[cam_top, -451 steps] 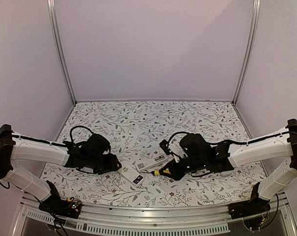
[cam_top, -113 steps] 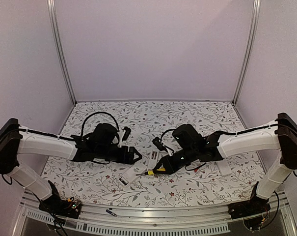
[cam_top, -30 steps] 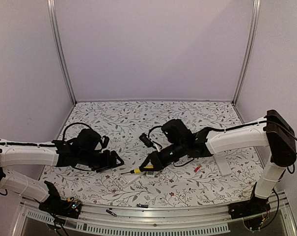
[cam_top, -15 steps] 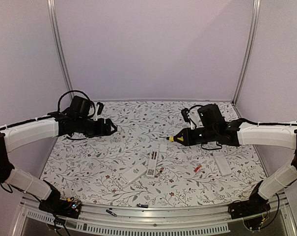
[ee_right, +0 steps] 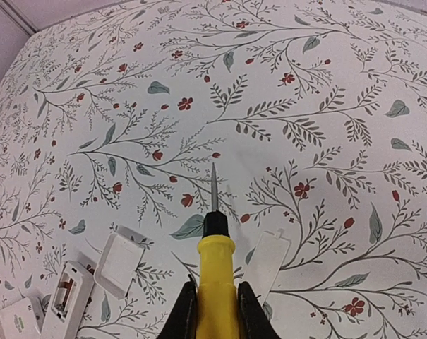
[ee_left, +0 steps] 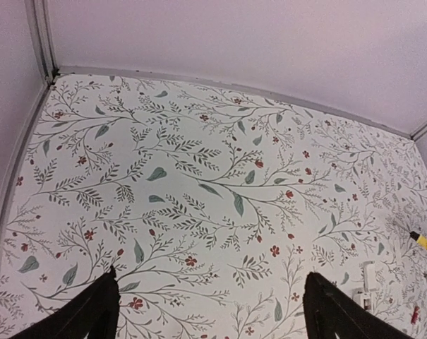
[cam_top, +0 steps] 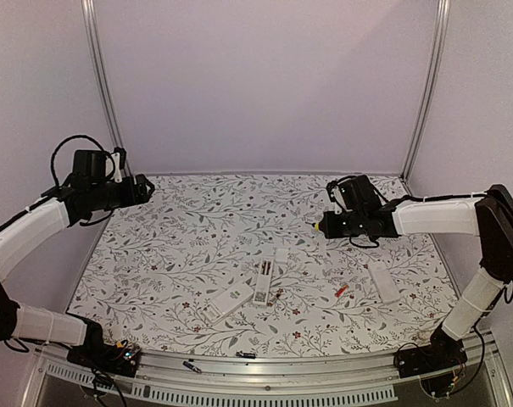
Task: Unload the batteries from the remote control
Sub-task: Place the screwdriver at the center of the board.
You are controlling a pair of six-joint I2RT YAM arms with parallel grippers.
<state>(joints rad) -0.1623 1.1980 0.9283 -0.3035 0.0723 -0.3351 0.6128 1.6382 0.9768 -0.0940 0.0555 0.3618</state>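
The remote control (cam_top: 263,283) lies open, face down, at the table's front centre, also seen in the right wrist view (ee_right: 67,295). A red-orange battery (cam_top: 342,290) lies loose to its right. Two small dark cylinders (cam_top: 191,366) (cam_top: 248,354) rest on the front rail. My left gripper (cam_top: 142,188) hangs at the far back left, high above the cloth, open and empty (ee_left: 209,282). My right gripper (cam_top: 328,225) is at the back right, shut on a yellow-handled screwdriver (ee_right: 217,279) that points at bare cloth.
A white remote (cam_top: 225,302) lies left of the open one, another white remote (cam_top: 381,281) at the right. Two loose white covers (ee_right: 268,265) (ee_right: 118,265) lie under the right wrist. Purple walls and metal posts (cam_top: 103,85) enclose the floral tablecloth (cam_top: 222,229).
Both arms have pulled back from the remotes: the left swung to the far back left and opened wider, the right withdrew to the back right, still holding the screwdriver.
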